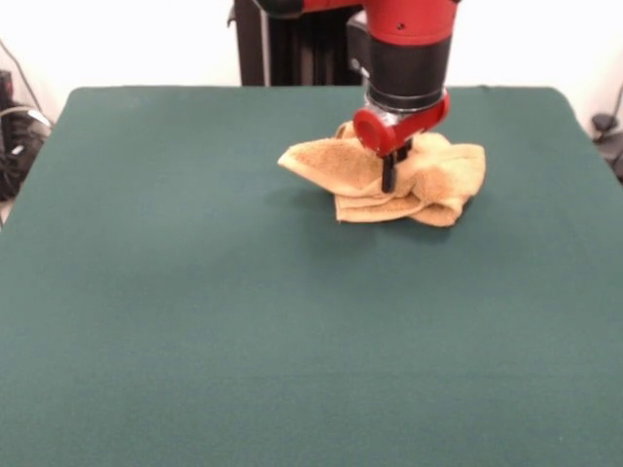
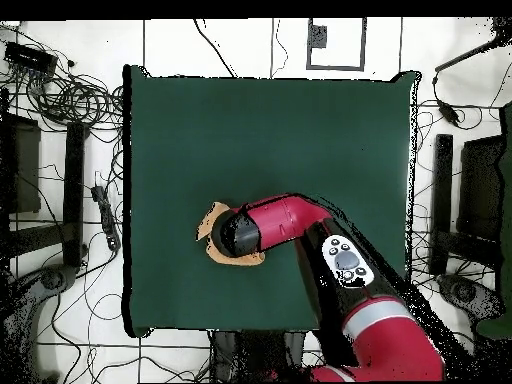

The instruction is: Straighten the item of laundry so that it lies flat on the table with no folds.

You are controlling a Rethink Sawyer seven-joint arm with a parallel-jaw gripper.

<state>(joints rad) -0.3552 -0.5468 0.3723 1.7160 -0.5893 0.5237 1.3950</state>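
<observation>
The hand (image 1: 389, 177) hung straight down from the red and black arm (image 2: 300, 222), its dark tips sunk into the top of the towel (image 1: 443, 185). In the front view they read as one narrow black stem with no gap showing, so the hand looked closed, most likely pinching a fold of the cloth, though the contact itself was hidden among the creases. A vertical approach of that kind suits picking up a single layer to draw it outward, which is what a crumpled cloth would call for.

The towel sat directly under and around the hand, bunched into a lumpy heap. One pointed corner stuck out to the left in the front view, a thicker roll of folds bulged to the right, and a flat hemmed layer lay along the front edge beneath them. From overhead the wrist covered nearly all of it, leaving only a tan rim (image 2: 214, 222) visible beside the arm.

The heap rested on the green surface (image 1: 195, 321), nearer the robot's side than the middle, with plenty of bare cloth on all sides for spreading. Judged from its shape, the straightening was barely begun: several layers overlapped and no edge lay fully open.
</observation>
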